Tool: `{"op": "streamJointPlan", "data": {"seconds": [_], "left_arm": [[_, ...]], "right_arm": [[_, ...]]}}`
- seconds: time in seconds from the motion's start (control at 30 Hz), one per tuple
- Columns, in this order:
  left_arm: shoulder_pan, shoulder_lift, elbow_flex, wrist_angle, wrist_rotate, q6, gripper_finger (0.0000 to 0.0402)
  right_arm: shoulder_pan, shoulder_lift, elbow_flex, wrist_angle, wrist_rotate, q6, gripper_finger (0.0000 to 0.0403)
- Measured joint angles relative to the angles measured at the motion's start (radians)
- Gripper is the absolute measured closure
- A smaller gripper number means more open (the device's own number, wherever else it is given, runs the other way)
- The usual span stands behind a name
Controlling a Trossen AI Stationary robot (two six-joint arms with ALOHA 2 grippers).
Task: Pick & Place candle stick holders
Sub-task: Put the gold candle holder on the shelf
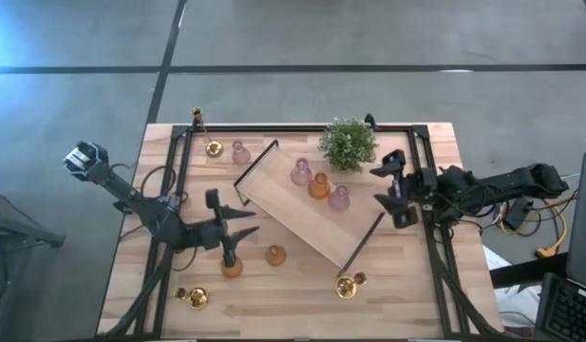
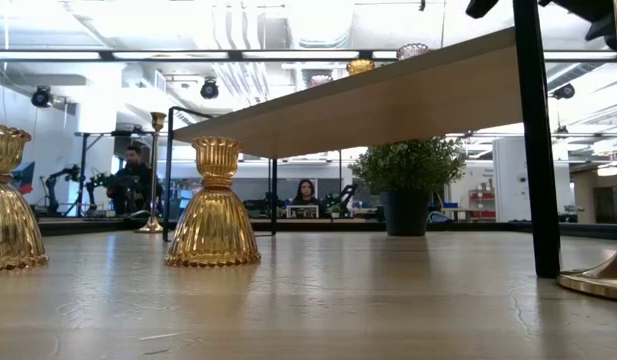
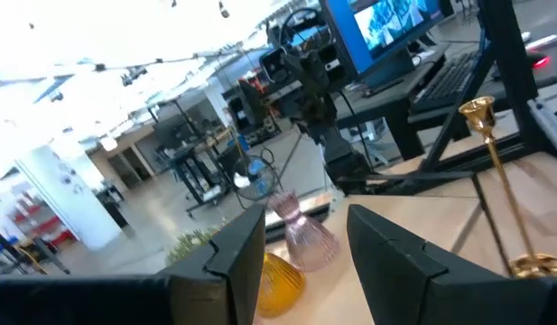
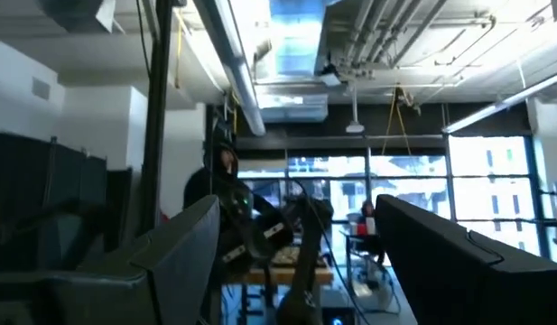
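Observation:
Three candle stick holders stand on the slanting wooden tray (image 1: 307, 214): a pink one (image 1: 300, 173), an amber one (image 1: 319, 186) and a pink one (image 1: 339, 198). Off the tray stand two amber holders (image 1: 233, 267) (image 1: 275, 255), gold ones (image 1: 193, 297) (image 1: 348, 285) (image 1: 214, 149), a tall-stemmed gold one (image 1: 198, 120) and a pink one (image 1: 240, 152). My left gripper (image 1: 243, 224) hangs open left of the tray, above the nearer amber holder. It faces the tray's pink holder (image 3: 301, 239). My right gripper (image 1: 383, 187) is open at the tray's right, raised, tipped upward, with nothing between its fingers.
A green potted plant (image 1: 348, 142) stands behind the tray's far right. Black frame bars (image 1: 183, 161) run along the table's sides. In the low view the tray's underside (image 2: 408, 100) shows above the tabletop, with a black wire upright (image 2: 533, 150). People sit in the room beyond.

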Motion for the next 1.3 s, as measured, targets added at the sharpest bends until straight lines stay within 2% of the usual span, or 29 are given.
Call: {"op": "streamJointPlan", "data": {"seconds": [0.17,0.27,0.6,0.77,0.87,1.13,1.3], "left_arm": [[0.0,-0.003,0.0,0.076,0.0,0.188,0.0239],[0.001,-0.014,0.0,0.09,-0.003,0.275,0.0239],[0.001,-0.027,0.001,0.081,-0.11,0.223,0.0239],[0.001,-0.027,0.001,0.081,-0.115,0.197,0.0239],[0.001,-0.027,0.001,0.081,-0.124,0.201,0.0239],[0.001,-0.027,0.001,0.079,-0.213,0.193,0.0239],[0.001,-0.027,0.001,0.079,-0.241,0.203,0.0239]], "right_arm": [[0.0,-0.021,0.007,-0.007,-0.005,-0.015,0.0134],[0.002,-0.025,0.069,-0.099,-0.021,-0.051,0.0146],[0.012,0.042,0.527,-0.954,-0.052,-0.173,0.0175],[0.017,0.103,0.736,-1.282,-0.162,-0.131,0.0186],[0.035,0.138,0.844,-1.435,-0.177,-0.096,0.0195],[0.118,0.244,1.029,-1.596,-0.171,-0.055,0.023],[0.18,0.312,1.096,-1.705,-0.05,0.013,0.0255]]}}
